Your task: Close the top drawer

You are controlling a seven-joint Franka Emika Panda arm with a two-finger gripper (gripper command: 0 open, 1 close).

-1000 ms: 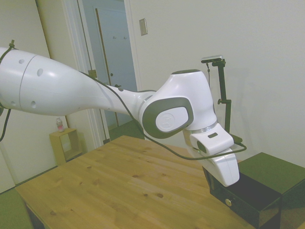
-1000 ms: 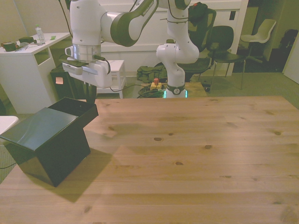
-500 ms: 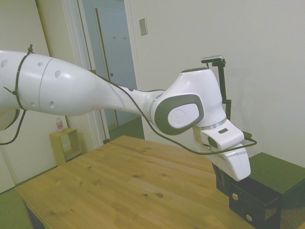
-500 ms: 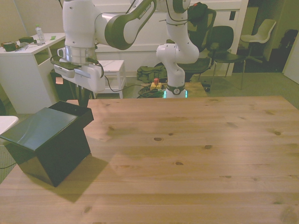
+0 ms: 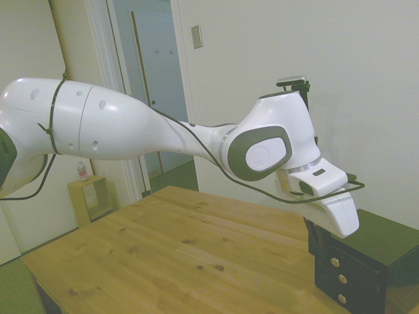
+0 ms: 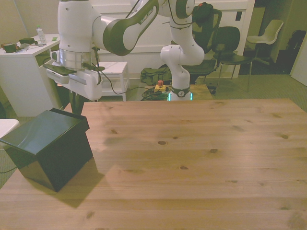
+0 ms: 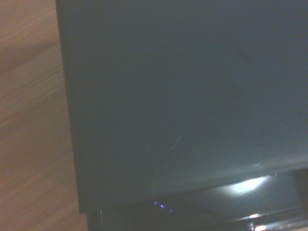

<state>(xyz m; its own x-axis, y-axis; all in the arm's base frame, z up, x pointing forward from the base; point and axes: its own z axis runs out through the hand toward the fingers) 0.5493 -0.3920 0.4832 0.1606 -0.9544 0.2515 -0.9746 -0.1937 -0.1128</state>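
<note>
Side view: wooden table [image 5: 177, 242] at left; gripper [image 5: 315, 237] sits at the front upper edge of the black cabinet [image 5: 373, 252] at right. Fingers are closed. Top drawer [image 5: 340, 260] lies nearly flush with the two fronts below, its knob [image 5: 334, 262] uppermost.

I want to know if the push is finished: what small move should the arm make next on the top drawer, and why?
Probably one short further push into the cabinet. In the side view the top drawer seems to sit slightly proud of the two drawers below, its knob out of line with theirs, and the gripper is right at its front.
</note>
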